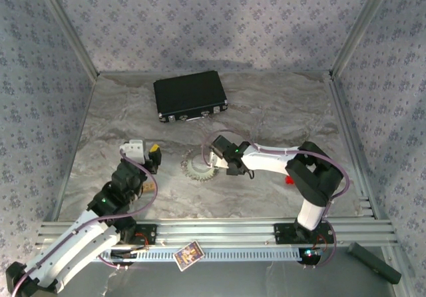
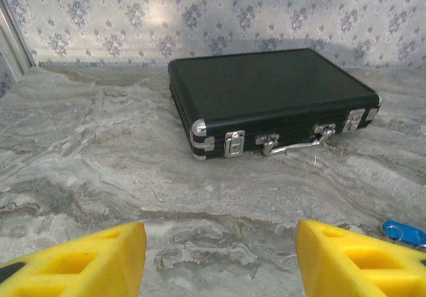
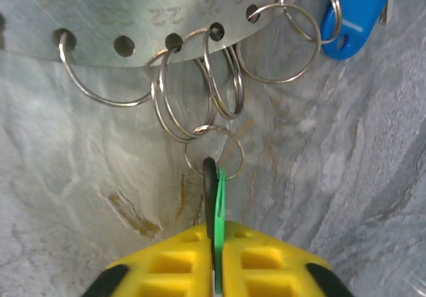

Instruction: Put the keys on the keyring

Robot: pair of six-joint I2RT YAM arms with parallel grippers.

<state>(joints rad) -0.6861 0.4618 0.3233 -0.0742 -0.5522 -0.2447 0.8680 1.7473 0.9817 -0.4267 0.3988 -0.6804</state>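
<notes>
right gripper (image 3: 214, 265) is clamped on the green key (image 3: 220, 204), edge-on, I'd guess to thread a loop on the keyring (image 3: 133, 10); blue key (image 3: 356, 7) lies at its edge, left gripper (image 2: 219, 250) gapes empty

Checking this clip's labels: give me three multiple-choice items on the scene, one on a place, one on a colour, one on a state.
1. Where does the black case lie?
A) at the far side of the table
B) between the arm bases
C) under the left arm
2. What colour is the key in the right pincer?
A) blue
B) green
C) red
3. How is the left pincer?
A) shut on a key
B) open, empty
C) shut on the case
Key: 1 A, it lies beyond the keyring; 2 B, a green edge shows in its grip; 3 B, its fingers stand apart.
</notes>
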